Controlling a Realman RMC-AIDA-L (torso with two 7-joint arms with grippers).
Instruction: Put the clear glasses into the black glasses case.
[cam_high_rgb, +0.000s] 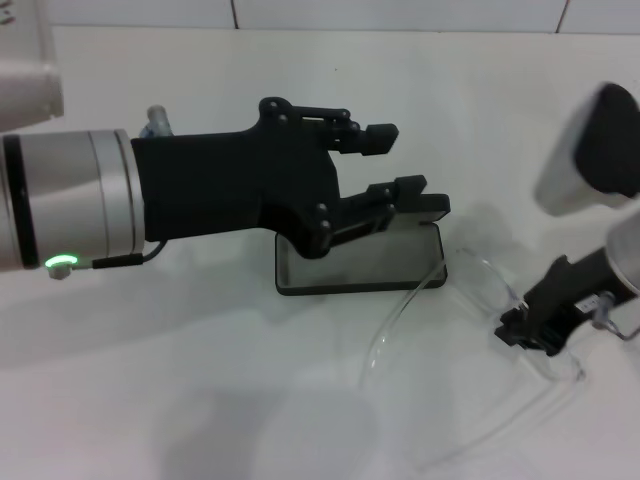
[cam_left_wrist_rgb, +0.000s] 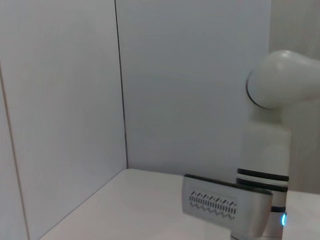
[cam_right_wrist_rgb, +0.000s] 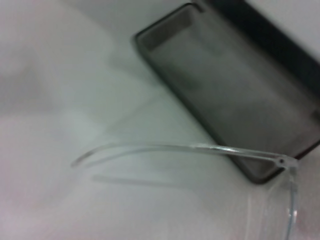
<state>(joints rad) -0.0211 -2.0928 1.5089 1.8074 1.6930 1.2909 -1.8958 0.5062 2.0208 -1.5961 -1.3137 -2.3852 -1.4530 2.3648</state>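
The clear glasses (cam_high_rgb: 470, 330) are lying on the white table (cam_high_rgb: 200, 400), outside the black glasses case (cam_high_rgb: 360, 262), just at the case's 4 o'clock corner in the head view. One thin clear arm is curving from that corner toward 7 o'clock; the two lenses are sweeping off toward 4 o'clock. The case is sitting open, grey lining facing up, its lid standing at the 12 o'clock edge.

The right gripper (cam_high_rgb: 525, 335) is reaching down at the lens end of the glasses, at about 3 o'clock from the case; whether its fingers are closing on the frame cannot be told from the head view. The left gripper (cam_high_rgb: 395, 165) is hovering over the case's 12 o'clock side, fingers partly open with nothing between them, the lower finger crossing in front of the raised lid.

The right wrist view is offering what the head view is not: the clear glasses (cam_right_wrist_rgb: 200, 149) up close, one arm and its hinge stretching along beside the case's corner, the black glasses case (cam_right_wrist_rgb: 235, 95) showing its bare grey lining. No fingers are appearing there.

The left wrist view is showing neither case nor glasses, only pale wall panels (cam_left_wrist_rgb: 65, 100) and a white robot arm segment (cam_left_wrist_rgb: 270, 150).
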